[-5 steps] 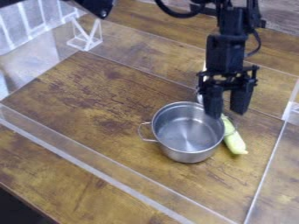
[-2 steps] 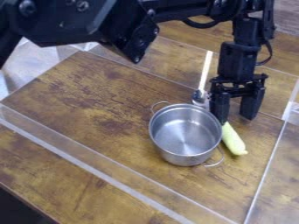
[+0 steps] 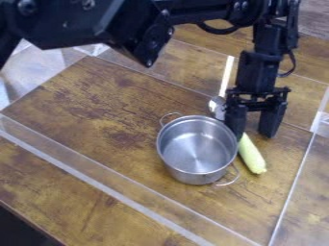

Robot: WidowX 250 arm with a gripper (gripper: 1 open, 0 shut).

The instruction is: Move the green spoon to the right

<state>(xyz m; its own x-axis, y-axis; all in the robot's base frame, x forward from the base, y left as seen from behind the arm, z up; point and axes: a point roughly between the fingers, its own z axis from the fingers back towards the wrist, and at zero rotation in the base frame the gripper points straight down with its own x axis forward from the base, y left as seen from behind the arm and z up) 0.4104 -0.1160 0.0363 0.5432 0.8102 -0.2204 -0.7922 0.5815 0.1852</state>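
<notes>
The gripper (image 3: 256, 123) hangs with its jaws spread wide, holding nothing, just above the green spoon (image 3: 252, 154), which lies on the wooden worktop (image 3: 103, 115), seemingly touching the steel pot (image 3: 197, 148)

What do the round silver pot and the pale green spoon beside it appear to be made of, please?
The round silver pot looks like brushed steel: grey, with a soft sheen inside. The pale green spoon looks like smooth matte plastic, though the picture leaves that uncertain.
</notes>
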